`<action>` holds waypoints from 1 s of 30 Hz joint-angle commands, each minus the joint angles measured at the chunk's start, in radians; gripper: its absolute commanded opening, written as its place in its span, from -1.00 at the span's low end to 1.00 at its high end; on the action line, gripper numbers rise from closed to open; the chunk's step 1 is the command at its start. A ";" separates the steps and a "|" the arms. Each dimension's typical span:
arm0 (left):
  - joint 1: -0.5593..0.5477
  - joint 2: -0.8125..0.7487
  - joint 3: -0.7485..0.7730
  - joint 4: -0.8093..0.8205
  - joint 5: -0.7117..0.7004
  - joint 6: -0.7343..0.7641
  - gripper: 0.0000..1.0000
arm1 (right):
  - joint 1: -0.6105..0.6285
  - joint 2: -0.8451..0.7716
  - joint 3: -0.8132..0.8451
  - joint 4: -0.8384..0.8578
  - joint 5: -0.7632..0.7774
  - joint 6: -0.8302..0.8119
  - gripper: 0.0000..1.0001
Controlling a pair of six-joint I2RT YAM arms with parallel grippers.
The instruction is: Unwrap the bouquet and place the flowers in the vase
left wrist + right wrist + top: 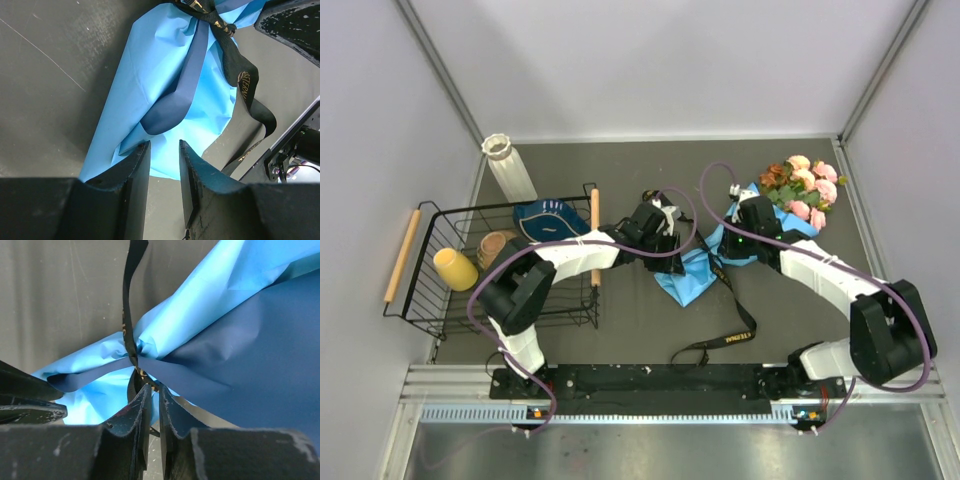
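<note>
Nearest the arm bases, the loose tail of the black ribbon trails across the dark table toward the near edge. Just beyond it the bouquet lies flat and still wrapped in its blue paper. Its long axis runs on a diagonal, with the pointed stem end near and to the left and the blooms far and to the right. The left gripper hovers at that stem end with its jaws parted and nothing between them; in its wrist view the paper stretches straight ahead from the fingertips. The right gripper sits at the waist of the bundle, where the ribbon cinches the paper into a knot. Its jaws stand nearly together, with only a narrow slit between them and the knot right at their tips. A strand of ribbon seems to run into the slit, but the view is too tight to tell whether it is really pinched. The tie lies directly ahead of the right jaws, so the right arm is the nearer one for loosening it. The left arm is well placed to pin the wrap's tail. Farther out, the flowers spill from the open end of the paper near the far right corner. The vase stands upright at the far left, well apart from the bouquet, beyond a wire basket.
</note>
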 commanded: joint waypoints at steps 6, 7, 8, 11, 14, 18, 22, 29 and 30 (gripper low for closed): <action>-0.007 -0.016 0.003 0.038 0.005 0.003 -0.30 | 0.007 0.054 0.052 0.032 -0.019 -0.075 -0.72; -0.008 -0.015 0.003 0.039 0.005 0.003 -0.30 | 0.007 0.060 0.049 0.038 -0.024 -0.072 -0.72; -0.010 -0.015 0.003 0.039 0.003 0.003 -0.30 | 0.008 0.063 0.043 0.043 -0.031 -0.071 -0.71; -0.013 -0.012 0.006 0.039 0.008 0.003 -0.28 | 0.008 0.068 0.033 0.057 -0.044 -0.066 -0.67; -0.015 -0.013 0.008 0.038 0.009 0.006 -0.26 | 0.008 0.071 0.014 0.072 -0.056 -0.063 -0.63; -0.016 -0.009 0.008 0.039 0.006 0.006 -0.24 | 0.008 0.094 -0.006 0.095 -0.068 -0.059 -0.56; -0.019 -0.003 0.005 0.045 0.006 0.003 -0.20 | 0.008 0.120 -0.001 0.098 -0.050 -0.068 -0.54; -0.022 -0.004 -0.005 0.051 0.000 0.002 -0.15 | 0.011 0.134 -0.003 0.100 -0.050 -0.074 -0.49; -0.022 -0.004 -0.005 0.051 0.000 0.002 -0.14 | 0.016 0.134 -0.006 0.100 -0.051 -0.074 -0.49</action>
